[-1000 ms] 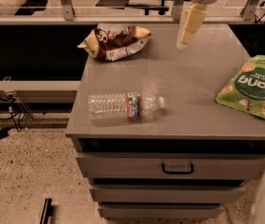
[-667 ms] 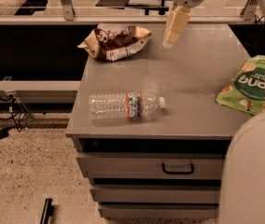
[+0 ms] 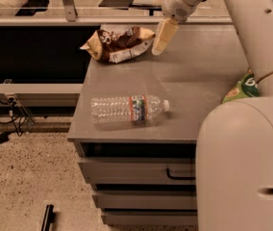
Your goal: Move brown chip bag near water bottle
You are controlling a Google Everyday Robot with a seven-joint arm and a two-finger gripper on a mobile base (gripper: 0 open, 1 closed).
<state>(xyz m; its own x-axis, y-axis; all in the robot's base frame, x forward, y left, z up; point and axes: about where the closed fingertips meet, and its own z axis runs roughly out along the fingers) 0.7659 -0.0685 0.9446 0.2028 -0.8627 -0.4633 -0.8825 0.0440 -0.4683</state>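
The brown chip bag (image 3: 118, 43) lies crumpled at the far left corner of the grey cabinet top (image 3: 194, 76). The water bottle (image 3: 128, 110) lies on its side near the front edge, white cap pointing right. My gripper (image 3: 159, 36) hangs from the arm just right of the chip bag, close to its right end, above the surface. It holds nothing that I can see.
A green bag (image 3: 241, 88) lies at the right, mostly hidden behind my arm (image 3: 244, 143), which fills the lower right. Drawers (image 3: 141, 170) sit below the top. Cables (image 3: 6, 114) lie on the floor at left.
The gripper has moved left toward the chip bag, and the arm now covers most of the green bag. The bag and bottle have not moved.
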